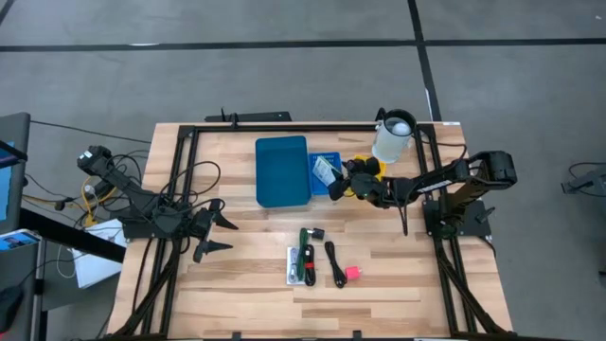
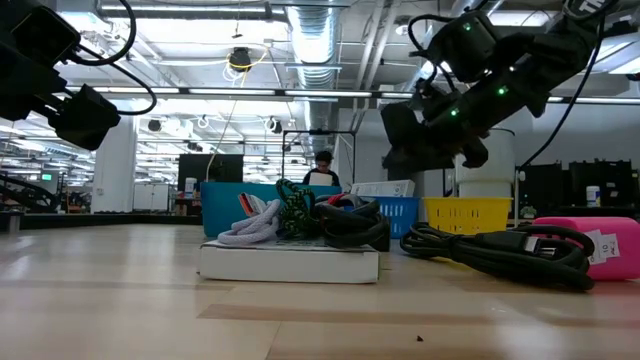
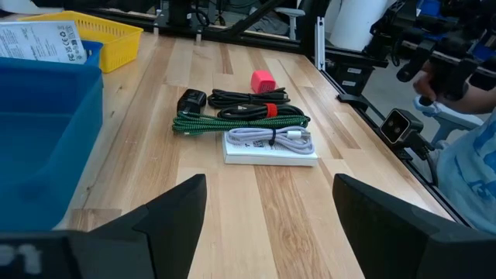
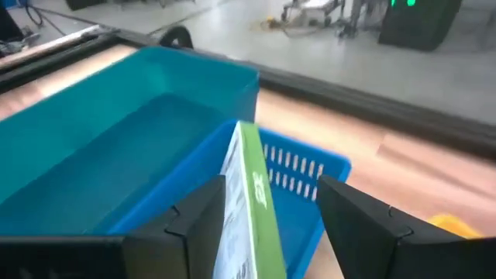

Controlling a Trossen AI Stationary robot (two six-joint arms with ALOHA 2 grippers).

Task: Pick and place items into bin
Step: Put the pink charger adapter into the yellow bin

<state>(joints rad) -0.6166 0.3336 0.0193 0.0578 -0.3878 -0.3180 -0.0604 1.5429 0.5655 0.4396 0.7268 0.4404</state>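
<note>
While both dark arms reach in from the sides, we see a pale wooden counter (image 1: 237,284) carrying everything. Largest on it is a deep teal plastic bin (image 1: 282,170), standing near the far middle. Just beside it sits a smaller blue slotted basket (image 1: 323,161), and beyond that a yellow basket (image 1: 367,163) and a white cylindrical jug (image 1: 392,138).

Over the blue basket hangs the right pincer (image 1: 337,183), its fingers open over a flat white-and-green printed packet (image 4: 246,205), resting upright in the basket.

At the counter's left side, well apart from the bin, the left pincer (image 1: 217,233) waits with its fingers spread wide, holding nothing.

Nearer the front middle lie the other items together: a white flat box (image 3: 270,147) with a pale coiled cable on it, a green-and-black braided cable (image 3: 232,122), black cables (image 3: 248,98), and a small pink block (image 3: 263,80).
</note>
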